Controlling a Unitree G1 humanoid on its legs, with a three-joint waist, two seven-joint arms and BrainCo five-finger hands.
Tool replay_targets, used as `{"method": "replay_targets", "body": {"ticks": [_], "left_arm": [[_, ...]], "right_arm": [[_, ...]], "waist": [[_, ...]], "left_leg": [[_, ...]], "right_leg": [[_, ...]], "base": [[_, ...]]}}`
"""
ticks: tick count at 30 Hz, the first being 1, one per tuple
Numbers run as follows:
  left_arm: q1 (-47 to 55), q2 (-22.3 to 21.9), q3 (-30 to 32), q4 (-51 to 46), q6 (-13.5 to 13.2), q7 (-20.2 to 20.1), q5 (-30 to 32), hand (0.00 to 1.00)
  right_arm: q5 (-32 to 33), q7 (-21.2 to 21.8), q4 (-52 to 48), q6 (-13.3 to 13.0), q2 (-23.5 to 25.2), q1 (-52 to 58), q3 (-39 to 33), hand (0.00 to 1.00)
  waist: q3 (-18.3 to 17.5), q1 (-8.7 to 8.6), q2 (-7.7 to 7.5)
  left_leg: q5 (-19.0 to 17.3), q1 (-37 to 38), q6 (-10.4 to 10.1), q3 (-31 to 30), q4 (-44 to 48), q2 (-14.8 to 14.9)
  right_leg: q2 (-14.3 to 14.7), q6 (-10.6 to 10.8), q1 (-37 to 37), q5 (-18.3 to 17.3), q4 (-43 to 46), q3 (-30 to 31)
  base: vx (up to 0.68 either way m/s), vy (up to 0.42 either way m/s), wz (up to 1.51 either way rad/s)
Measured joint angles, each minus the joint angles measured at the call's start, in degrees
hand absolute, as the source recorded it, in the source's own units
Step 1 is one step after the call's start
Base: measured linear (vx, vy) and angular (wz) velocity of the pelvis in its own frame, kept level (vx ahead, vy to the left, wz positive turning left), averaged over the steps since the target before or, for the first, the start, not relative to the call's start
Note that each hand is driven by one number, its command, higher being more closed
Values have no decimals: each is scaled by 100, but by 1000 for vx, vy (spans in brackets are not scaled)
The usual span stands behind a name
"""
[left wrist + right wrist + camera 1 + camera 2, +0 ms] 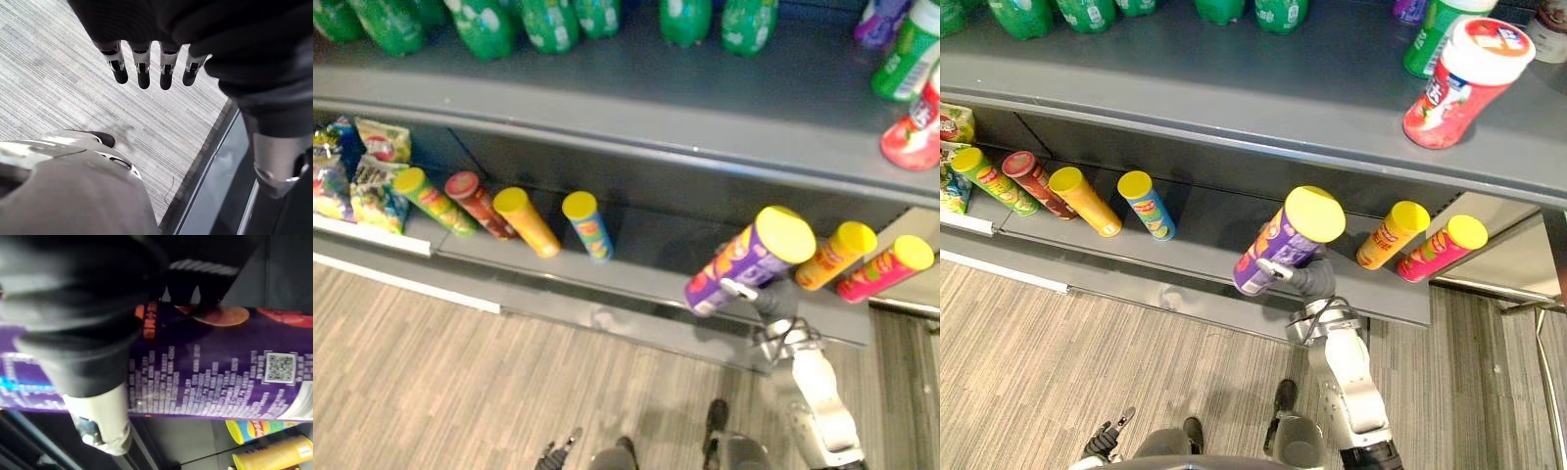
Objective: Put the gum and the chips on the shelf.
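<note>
One purple chips can gripped by right hand, by lower shelf.

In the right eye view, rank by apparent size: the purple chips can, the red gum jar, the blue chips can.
1. red gum jar, nearer the camera on the upper shelf, so unsure.
2. purple chips can, in the right hand.
3. blue chips can.

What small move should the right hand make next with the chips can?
Probably ease the purple chips can forward into the lower shelf's bare gap between the blue can and the orange can: the right hand grips it tilted near the shelf's front edge.
</note>
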Motion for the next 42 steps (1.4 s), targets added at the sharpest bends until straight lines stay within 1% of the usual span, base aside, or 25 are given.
{"method": "replay_targets", "body": {"ticks": [2,3,4,6,7,8,9,10,11,12,14,16,17,18,20,21,22,25,27,29,31,32,34,36,42], "left_arm": [[-12,1,-14,0,0,55,32,0],[-49,21,-72,2,0,132,64,0],[-62,24,-84,4,-1,142,83,0],[-149,79,-248,10,-4,192,112,0],[-244,122,-292,11,-2,222,154,0],[-339,139,-382,-3,-9,287,198,0],[-381,139,-437,-12,-14,328,198,0],[-483,128,-497,-32,-24,392,198,0],[-593,107,-598,-91,-49,431,198,0],[-643,109,-679,-145,-53,461,198,0],[-879,108,-885,-426,-64,585,195,0],[-960,104,-996,-692,-82,636,192,0],[-972,114,-1103,-855,-140,674,179,0],[-976,109,-1139,-939,-159,695,175,0],[-1025,114,-1187,-1177,-217,794,-34,0],[-1050,115,-1187,-1213,-229,820,-41,0],[-1092,112,-1202,-1281,-258,846,-43,0],[-1168,119,-1244,-1544,-290,877,-57,0],[-1178,112,-1369,-1694,-329,884,-246,0],[-1201,112,-1371,-1718,-347,884,-265,0],[-1198,111,-1371,-1776,-381,884,-266,0],[-1199,111,-1370,-1832,-393,884,-266,0],[-1198,111,-1366,-1879,-394,885,-266,0],[-1193,110,-1366,-1879,-391,886,-265,0],[-1195,110,-1358,-1859,-389,920,-258,0]], "right_arm": [[-171,-1,128,-1,17,-28,111,100],[-304,-31,398,1,61,-95,230,100],[-350,-39,451,3,73,-103,229,100],[-439,-154,780,17,131,-236,296,100],[-471,-233,1005,22,153,-385,349,100],[-664,-354,1169,41,166,-524,405,100],[-678,-420,1233,44,167,-590,412,100],[-787,-538,1338,44,170,-762,408,100],[-890,-663,1398,44,170,-972,400,100],[-899,-722,1458,36,178,-1110,389,100],[-1125,-1017,1785,36,239,-1728,208,100],[-1279,-1258,2061,34,255,-2123,11,100],[-1349,-1441,2259,36,265,-2386,-62,100],[-1354,-1529,2339,36,267,-2501,-139,100],[-1410,-1839,2620,42,286,-2876,-380,100],[-1473,-1895,2681,44,292,-2952,-446,100],[-1513,-2009,2750,46,294,-3068,-557,100],[-1552,-2257,3035,48,330,-3472,-866,100],[-1553,-2405,3158,55,331,-3754,-977,100],[-1556,-2484,3161,54,331,-3940,-1008,100],[-1557,-2539,3160,55,331,-4060,-1104,100],[-1558,-2588,3159,55,324,-4113,-1169,100],[-1558,-2663,3156,58,327,-4180,-1205,100],[-1558,-2710,3156,63,334,-4194,-1242,100],[-1566,-2887,3154,68,259,-4560,-1419,100]], "waist": [[-2,-2,2],[-2,-8,3],[-4,-8,6],[-3,9,21],[13,19,-7],[22,41,-11],[37,74,6],[132,113,57],[233,115,107],[285,121,111],[569,141,150],[734,152,193],[857,159,227],[927,167,252],[1087,218,309],[1124,236,319],[1163,268,376],[1206,315,426],[1222,357,445],[1311,361,474],[1348,387,492],[1348,435,492],[1352,468,495],[1356,474,499],[1356,488,499]], "left_leg": [[-1,-8,2,113,-112,-4],[-8,-66,10,144,-185,-12],[-17,-80,25,154,-193,-13],[-103,-246,159,233,-210,5],[-116,-374,192,244,-176,-11],[-110,-557,207,219,-53,-44],[-117,-649,219,210,2,-58],[-149,-772,264,125,165,-79],[-180,-940,281,58,340,-101],[-191,-1030,280,26,411,-119],[-179,-1398,334,-170,684,-183],[-157,-1636,346,-261,851,-198],[-141,-1794,347,-316,957,-207],[-136,-1864,345,-360,1019,-214],[-108,-2123,346,-407,1152,-217],[-103,-2155,347,-406,1155,-218],[-85,-2260,345,-458,1209,-211],[3,-2476,336,-544,1248,-211],[25,-2589,325,-552,1271,-199],[32,-2601,315,-565,1302,-177],[32,-2619,315,-584,1302,-172],[32,-2650,314,-581,1304,-173],[41,-2707,300,-594,1307,-174],[63,-2712,263,-642,1307,-173],[64,-2782,255,-670,1317,-171]], "right_leg": [[32,8,-19,129,-139,45],[46,11,-41,243,-261,51],[47,15,-54,254,-273,50],[63,2,-220,327,-269,32],[35,-3,-351,399,-257,31],[-22,0,-474,450,-223,20],[-54,4,-535,456,-175,19],[-118,0,-622,448,-20,5],[-195,-24,-760,426,167,-33],[-239,-35,-848,398,263,-59],[-382,-62,-1122,359,555,-172],[-475,-76,-1291,341,683,-292],[-521,-77,-1411,341,793,-323],[-539,-79,-1452,339,836,-345],[-600,-130,-1662,306,971,-402],[-614,-130,-1693,305,993,-410],[-624,-132,-1747,304,1020,-465],[-662,-152,-1951,291,1156,-541],[-679,-202,-2088,255,1263,-554],[-683,-260,-2115,214,1358,-570],[-703,-266,-2164,141,1457,-586],[-727,-285,-2230,87,1555,-587],[-753,-290,-2324,23,1664,-595],[-767,-296,-2336,-41,1748,-618],[-818,-327,-2462,-137,1948,-649]], "base": [[-129,27,-10],[-143,27,-2],[-162,19,7],[-144,16,6],[-199,18,9],[-206,14,10],[-233,27,15],[-241,31,20],[-252,33,23],[-219,8,31],[-211,-15,39],[-185,-15,42],[-162,-16,33],[-149,-15,25],[-125,-12,19],[-75,-20,18],[-42,-25,16],[-17,-26,16],[18,-28,7],[44,-27,3],[59,-30,6],[56,-23,5],[59,-20,7],[82,-20,12],[63,-2,4]]}}
